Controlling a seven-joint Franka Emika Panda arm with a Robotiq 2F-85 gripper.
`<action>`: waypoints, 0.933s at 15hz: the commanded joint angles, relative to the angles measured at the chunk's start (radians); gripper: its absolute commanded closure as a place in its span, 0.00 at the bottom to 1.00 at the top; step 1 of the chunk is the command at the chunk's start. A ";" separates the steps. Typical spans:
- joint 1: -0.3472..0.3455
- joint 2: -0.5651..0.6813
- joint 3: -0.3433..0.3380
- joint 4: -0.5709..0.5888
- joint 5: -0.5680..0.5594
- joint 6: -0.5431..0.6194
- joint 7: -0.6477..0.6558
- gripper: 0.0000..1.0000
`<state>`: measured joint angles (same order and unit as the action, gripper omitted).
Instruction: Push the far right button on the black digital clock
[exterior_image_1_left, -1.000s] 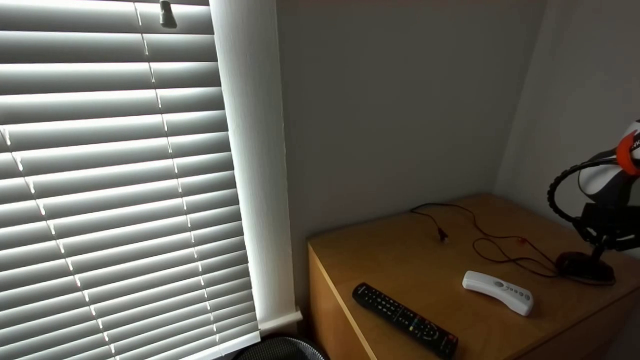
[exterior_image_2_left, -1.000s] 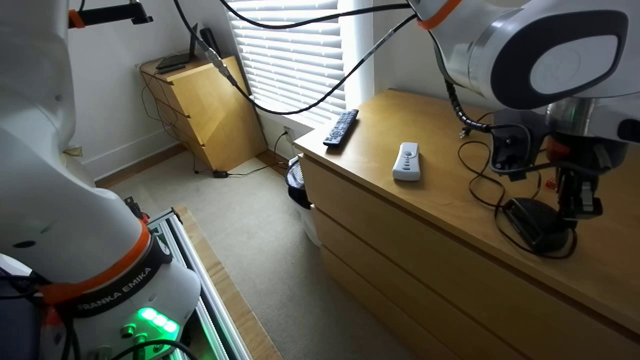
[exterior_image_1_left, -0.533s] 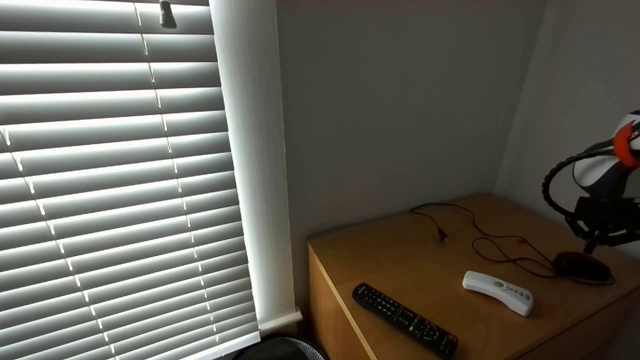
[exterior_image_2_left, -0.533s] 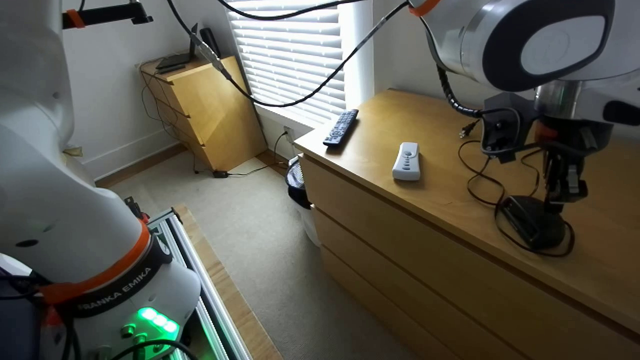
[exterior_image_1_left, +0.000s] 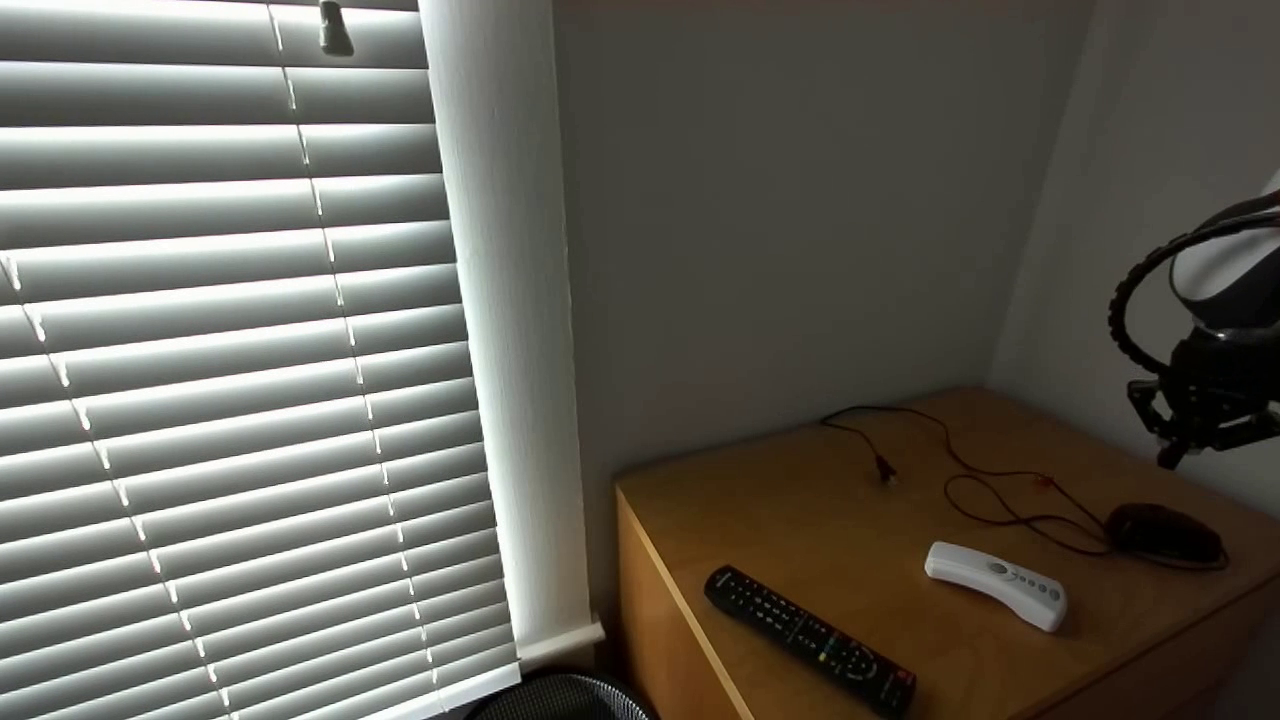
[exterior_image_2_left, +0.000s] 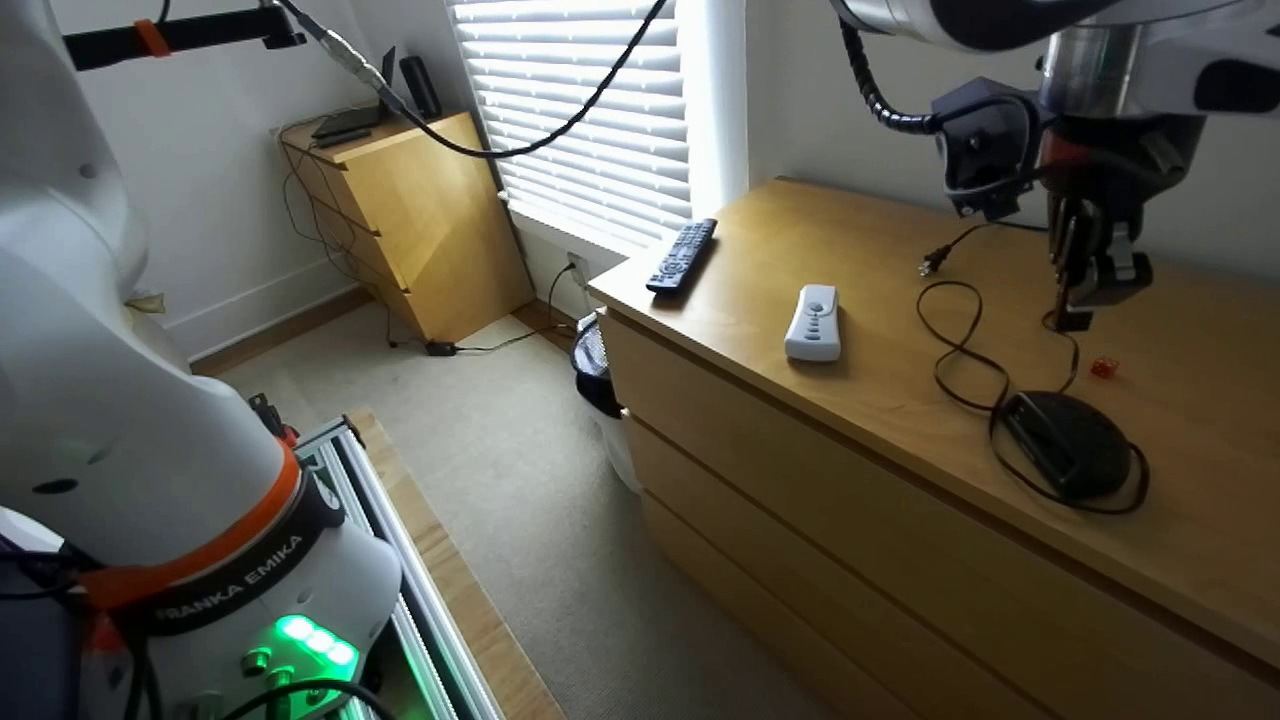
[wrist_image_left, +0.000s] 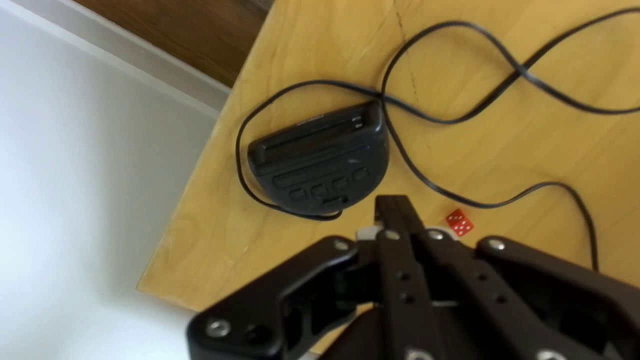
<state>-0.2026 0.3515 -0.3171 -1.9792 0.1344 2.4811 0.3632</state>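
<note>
Foremost, one clock (wrist_image_left: 320, 160), black, rounded at the front: left of centre in the wrist view, lower right in both exterior views, resting on the wooden surface (exterior_image_2_left: 740, 290).

Buttons (wrist_image_left: 340, 183), four, set in a row on the clock; all visible in the wrist view.

Hand (wrist_image_left: 395, 207), one, black: jaws drawn together, narrow; entering from the bottom edge of the wrist view; at the right of both exterior views, raised above the surface, apart from the clock.

Cord (wrist_image_left: 520, 70), one, black: curving around the clock, crossing itself in the upper right of the wrist view, ending in a plug (exterior_image_1_left: 885, 468), right of centre in an exterior view.

Die (wrist_image_left: 459, 222), one, red with white spots: right of centre in the wrist view, near the cord.

White remote (exterior_image_2_left: 814, 322), one: right of centre in an exterior view, lying face up.

Black remote (exterior_image_1_left: 810, 640), one: bottom of the frame, right of centre, in an exterior view; left of the white remote in both.

Blind (exterior_image_1_left: 230, 350), one, white-slatted: filling the left of the frame in an exterior view.
</note>
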 joint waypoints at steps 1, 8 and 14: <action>-0.045 -0.117 0.052 -0.061 0.018 -0.142 -0.187 0.70; -0.083 -0.208 0.056 -0.065 -0.029 -0.261 -0.586 0.26; -0.084 -0.180 0.056 -0.019 -0.024 -0.247 -0.613 0.07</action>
<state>-0.2736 0.1715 -0.2752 -2.0005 0.1132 2.2366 -0.2520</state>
